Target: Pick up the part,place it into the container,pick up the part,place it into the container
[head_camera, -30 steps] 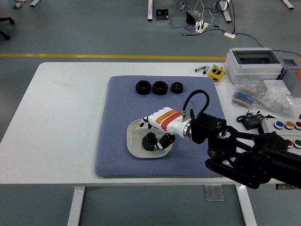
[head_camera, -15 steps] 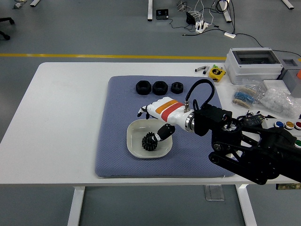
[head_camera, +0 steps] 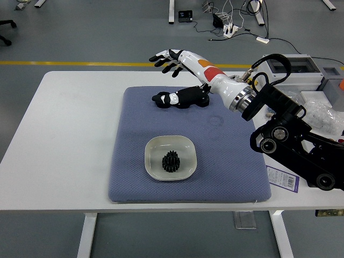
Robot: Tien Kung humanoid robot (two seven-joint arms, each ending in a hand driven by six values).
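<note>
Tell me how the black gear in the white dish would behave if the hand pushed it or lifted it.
The black gear looks rigid, so it should not bend. It lies flat in the white dish, so it will probably slide rather than roll. Its teeth should give fingers some grip, and it appears small, likely light.

Right hand (head_camera: pixel 180 67): a second ago low over the shallow white dish (head_camera: pixel 153 161), thumb inside it beside the black toothed gear (head_camera: pixel 170 160); now raised and moved to the far end of the blue-grey mat (head_camera: pixel 129 172), fingers spread above the row of black ring-shaped parts (head_camera: pixel 183 99).
Black toothed gear: now uncovered, lying alone in the dish.
</note>
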